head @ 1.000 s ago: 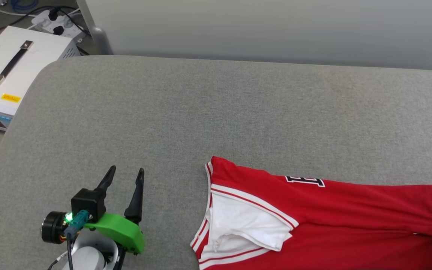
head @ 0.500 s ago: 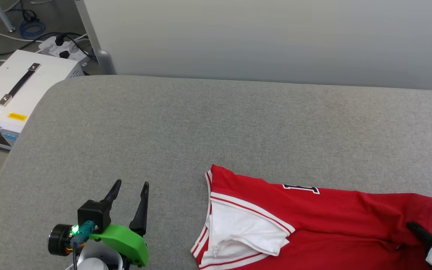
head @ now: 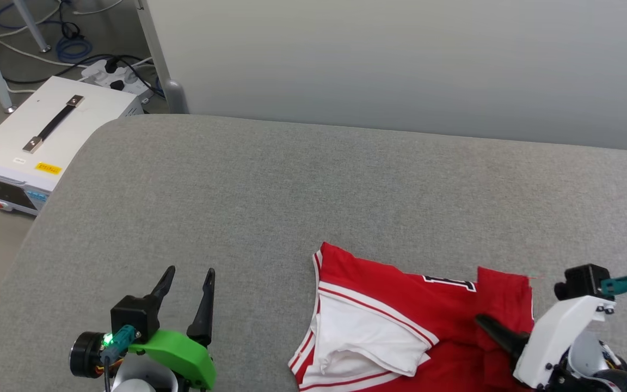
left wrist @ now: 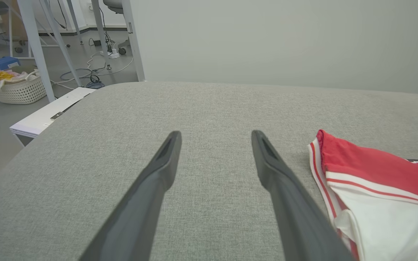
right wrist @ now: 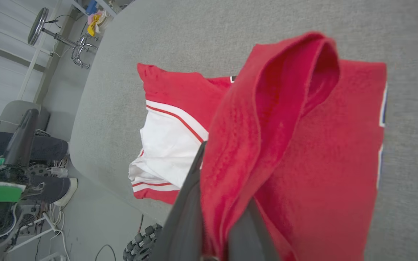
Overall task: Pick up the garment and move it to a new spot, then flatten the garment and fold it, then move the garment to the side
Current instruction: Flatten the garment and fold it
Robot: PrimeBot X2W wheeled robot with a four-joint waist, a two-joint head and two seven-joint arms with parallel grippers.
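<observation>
The garment (head: 379, 283), a red jersey with a white inside and striped trim, lies on the grey padded table (head: 292, 190) at the front right. Its right end is lifted and doubled over leftward onto the body, so part of the black lettering is covered. My right gripper (head: 482, 321) is shut on that red fold, and the right wrist view shows the cloth (right wrist: 303, 145) draped over its fingers (right wrist: 191, 203). My left gripper (head: 190, 271) stands open at the front left, empty, a little left of the garment's trim (left wrist: 376, 170). Its fingers (left wrist: 158, 174) point across bare table.
A white box with a black handle (head: 47, 136) sits on the floor off the table's left edge, near a power strip and cables (head: 112, 76). A grey partition (head: 400, 65) runs behind the table. A laundry basket (left wrist: 16, 90) stands further left. A person's shoe (right wrist: 60, 188) shows below the near edge.
The head camera has tilted and turned. My right gripper has carried the garment's right end leftward, folding it over the body. The left gripper stays open in place.
</observation>
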